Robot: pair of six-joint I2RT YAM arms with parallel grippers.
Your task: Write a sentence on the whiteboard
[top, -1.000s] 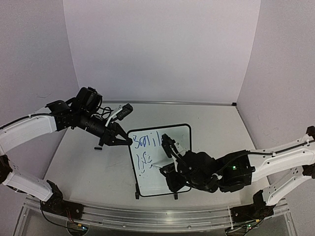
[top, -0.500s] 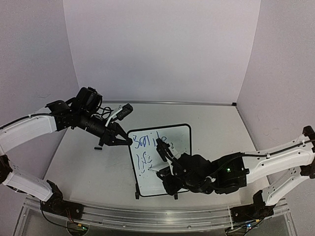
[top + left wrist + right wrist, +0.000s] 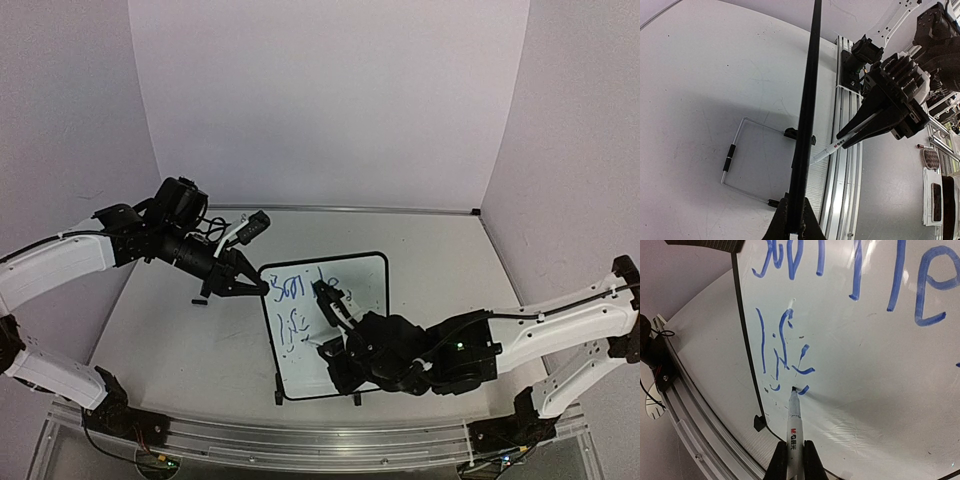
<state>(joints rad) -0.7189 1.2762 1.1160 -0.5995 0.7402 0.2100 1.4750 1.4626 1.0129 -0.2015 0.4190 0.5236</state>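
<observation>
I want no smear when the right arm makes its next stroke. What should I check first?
1. Grip of the left end effector on the whiteboard: ok, shut on its upper left edge.
2. Grip of the right end effector on the marker: ok, shut on the barrel.
3. Contact of the marker tip with the board: ok, it meets the surface beside the last blue stroke.
4. Blank board to the right of the second line: ok.
5. Clean strokes in the sentence: not ok, the second line is thin and broken.
</observation>
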